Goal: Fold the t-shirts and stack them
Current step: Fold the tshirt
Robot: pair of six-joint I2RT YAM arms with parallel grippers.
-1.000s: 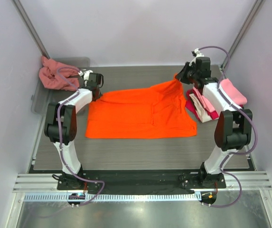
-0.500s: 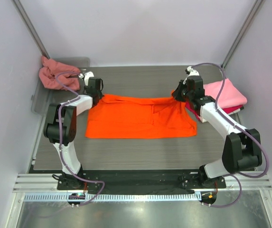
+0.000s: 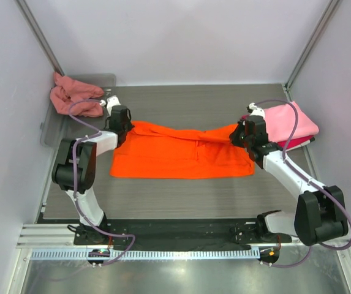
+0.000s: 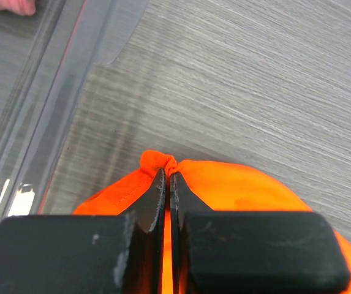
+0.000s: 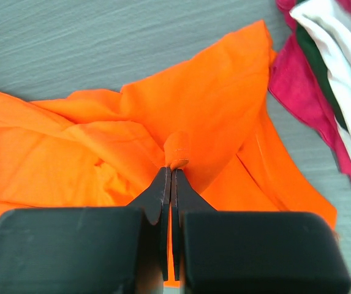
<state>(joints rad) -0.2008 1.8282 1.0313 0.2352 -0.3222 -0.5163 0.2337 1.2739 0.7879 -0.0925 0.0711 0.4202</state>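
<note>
Orange t-shirt [image 3: 181, 158] lies half-spread beside the folded stack [image 3: 293, 122], its far edge pinched at both corners: left gripper [image 4: 168, 180] and right gripper [image 5: 170, 177] clamped tight on cloth. Looks light, limp, sure to sag; corners seem the sensible hold.

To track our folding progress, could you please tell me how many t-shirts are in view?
6: the orange t-shirt spread mid-table; the salmon-pink t-shirt crumpled far left; the light pink t-shirt atop the white, dark green and crimson t-shirts, stacked at right. That stack may hide more.
</note>
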